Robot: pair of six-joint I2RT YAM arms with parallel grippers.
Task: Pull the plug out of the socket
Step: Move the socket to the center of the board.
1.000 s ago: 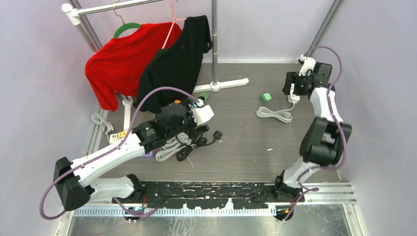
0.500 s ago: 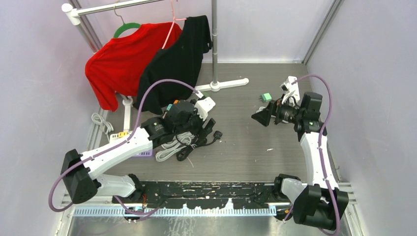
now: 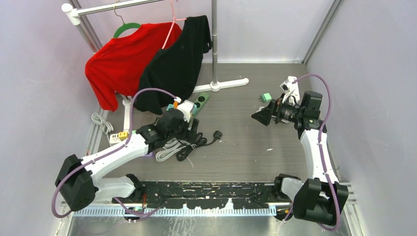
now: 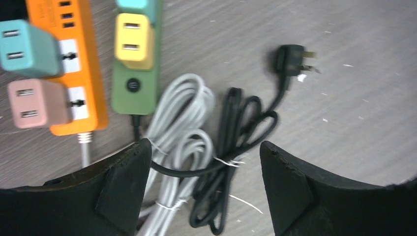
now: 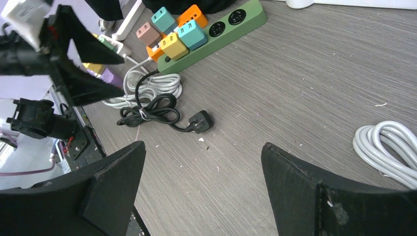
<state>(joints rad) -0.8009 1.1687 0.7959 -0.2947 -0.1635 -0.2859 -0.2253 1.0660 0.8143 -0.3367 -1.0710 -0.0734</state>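
Left wrist view: the left gripper (image 4: 202, 152) is held wide apart over cables (image 4: 179, 115); a yellow plug (image 4: 134, 39) is seated in the green strip (image 4: 120, 97) just ahead, a teal plug (image 4: 24, 49) and a pink plug (image 4: 32, 102) in the orange strip (image 4: 97, 105); the right gripper (image 5: 202, 147) is likewise spread

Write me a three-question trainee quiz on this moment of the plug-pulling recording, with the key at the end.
1. True or false: the left gripper has its fingers closed on a plug.
2. What colour is the plug seated right next to the round button on the green power strip? A yellow, B pink, C black.
3. Where does the loose black plug lie, and is it in any socket?
Key: 1 false, the fingers are open and empty. 2 A, the yellow plug. 3 On the bare table, in no socket.
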